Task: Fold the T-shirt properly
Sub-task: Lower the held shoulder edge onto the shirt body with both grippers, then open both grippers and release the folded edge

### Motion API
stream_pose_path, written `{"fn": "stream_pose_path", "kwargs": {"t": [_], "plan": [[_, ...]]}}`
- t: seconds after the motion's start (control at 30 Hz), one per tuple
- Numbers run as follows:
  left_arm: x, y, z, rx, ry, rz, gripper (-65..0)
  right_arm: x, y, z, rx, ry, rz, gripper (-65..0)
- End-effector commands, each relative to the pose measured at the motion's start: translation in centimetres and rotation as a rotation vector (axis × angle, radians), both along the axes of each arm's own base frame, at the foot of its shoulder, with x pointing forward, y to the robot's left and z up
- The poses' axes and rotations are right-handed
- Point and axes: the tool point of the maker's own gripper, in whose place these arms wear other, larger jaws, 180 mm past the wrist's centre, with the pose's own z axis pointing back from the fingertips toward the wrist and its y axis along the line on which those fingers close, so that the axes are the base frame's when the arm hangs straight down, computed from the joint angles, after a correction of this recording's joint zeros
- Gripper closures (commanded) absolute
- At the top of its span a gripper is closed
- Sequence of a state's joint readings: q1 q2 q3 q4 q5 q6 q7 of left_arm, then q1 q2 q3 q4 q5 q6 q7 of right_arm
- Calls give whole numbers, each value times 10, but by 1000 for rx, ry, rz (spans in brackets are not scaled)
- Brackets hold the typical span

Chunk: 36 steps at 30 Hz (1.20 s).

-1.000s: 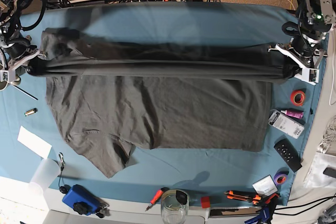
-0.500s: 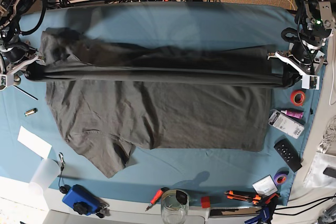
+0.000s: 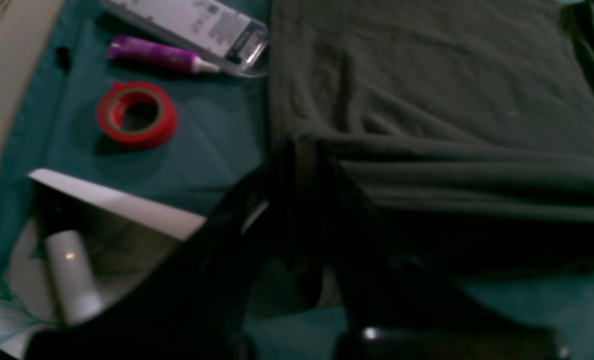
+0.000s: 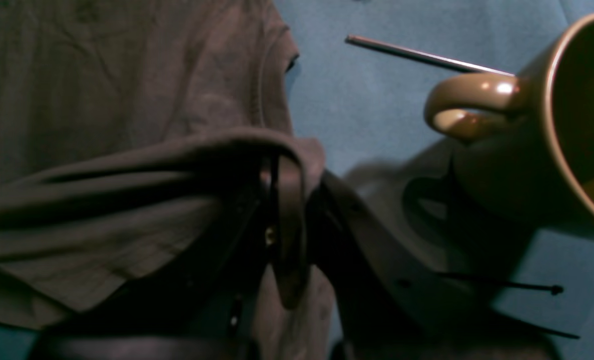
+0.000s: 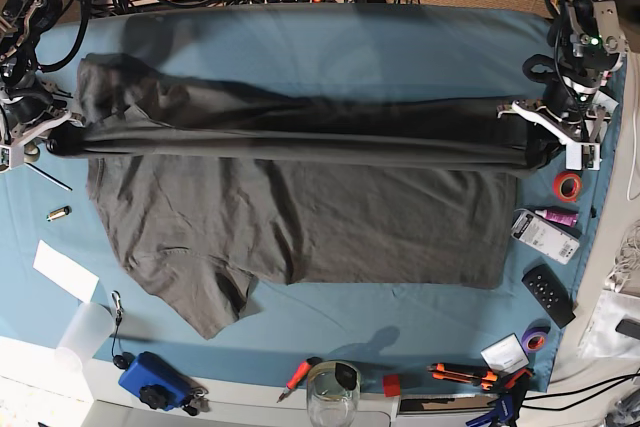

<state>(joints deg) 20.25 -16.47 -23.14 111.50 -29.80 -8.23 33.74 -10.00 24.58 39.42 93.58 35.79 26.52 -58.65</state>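
The dark grey T-shirt lies spread on the teal table cloth, one sleeve pointing to the front left. One long edge of it is lifted into a taut ridge running across the table between both grippers. My left gripper at the right end is shut on the shirt's corner. In the left wrist view its dark fingers pinch bunched folds of the T-shirt. At the left end, my right gripper is shut on the fabric. The right wrist view shows the T-shirt draped over that gripper.
A red tape roll, a clear package, a remote and purple tape lie along the right edge. A brown mug stands by the right gripper. A blue device, a glass jar and tools line the front.
Both grippers keep their hold. The stretched ridge has shifted slightly toward the front and looks thinner, and the gripper at the right end has moved a little inward.
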Motion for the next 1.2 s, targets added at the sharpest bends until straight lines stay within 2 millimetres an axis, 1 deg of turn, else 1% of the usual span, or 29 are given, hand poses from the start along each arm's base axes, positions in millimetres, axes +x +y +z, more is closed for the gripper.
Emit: {"fn": "stream_pose_path", "kwargs": {"t": [0.0, 0.17, 0.23, 0.3, 0.37, 0.43, 0.47, 0.57, 0.63, 1.17], "plan": [[5, 6, 12, 19, -46, 18, 0, 7, -13, 19, -48, -47, -18, 0], [5, 0, 9, 0, -47, 23, 0, 8, -13, 20, -48, -50, -18, 0], [6, -4, 8, 37, -49, 4, 0, 8, -13, 20, -49, -51, -18, 0], [8, -13, 2, 79, -43, -29, 0, 8, -13, 20, -48, -52, -18, 0], [12, -24, -9, 114, -22, -60, 0, 8, -13, 20, -49, -51, -18, 0], [18, -25, -19, 141, 4, -47, 0, 7, -13, 19, -49, -47, -18, 0], [22, -24, -21, 146, 8, -32, 0, 7, -13, 19, -48, -46, -18, 0], [34, -23, -14, 143, -16, -15, 0, 7, -13, 19, -48, -46, -18, 0], [38, -23, -11, 143, -21, -16, 0, 7, -13, 19, -48, -46, -18, 0], [39, -23, -11, 142, -14, -16, 0, 11, -14, 23, -53, -72, -18, 0]]}}
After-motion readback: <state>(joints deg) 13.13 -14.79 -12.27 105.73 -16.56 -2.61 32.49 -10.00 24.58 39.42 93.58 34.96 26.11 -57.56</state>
